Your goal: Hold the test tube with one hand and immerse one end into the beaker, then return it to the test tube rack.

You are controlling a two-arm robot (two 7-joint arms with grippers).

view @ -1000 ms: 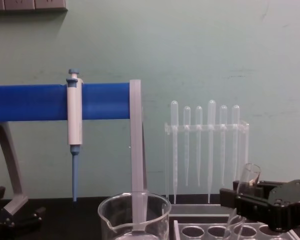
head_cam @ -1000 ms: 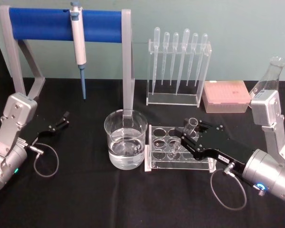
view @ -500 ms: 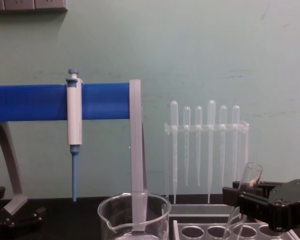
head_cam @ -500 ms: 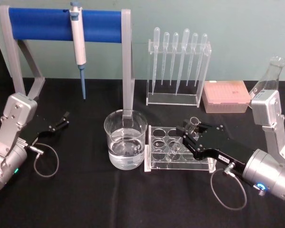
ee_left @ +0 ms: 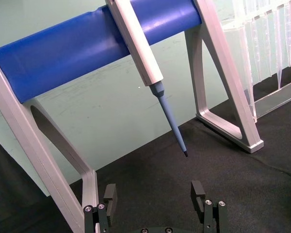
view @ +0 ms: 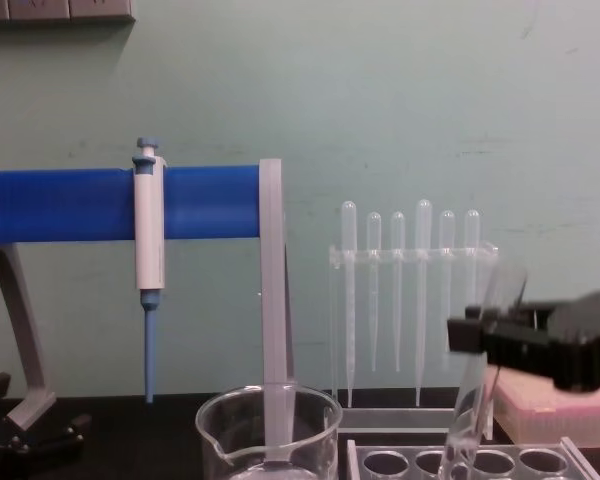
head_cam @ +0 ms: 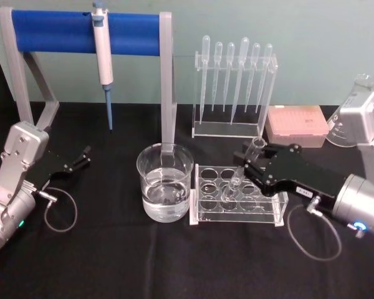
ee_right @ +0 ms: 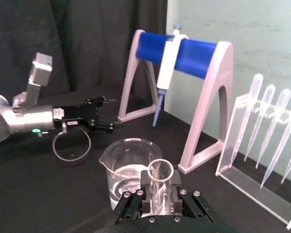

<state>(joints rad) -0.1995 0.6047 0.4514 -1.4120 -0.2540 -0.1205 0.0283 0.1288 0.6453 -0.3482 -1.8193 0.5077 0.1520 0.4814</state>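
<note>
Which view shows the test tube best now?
The head view: the test tube shows from rim to round bottom, tilted in the right gripper over the rack. The chest view shows it from the side; the right wrist view, its open rim.

A pale green wall (view: 400, 90), evenly lit, stands behind the tabletop's far edge. Grey-brown outlet plates (view: 68, 9) sit high on it, toward the left. The tabletop (head_cam: 124, 268) is covered in black cloth. A dark curtain (ee_right: 63, 43) hangs beyond its left edge.
</note>
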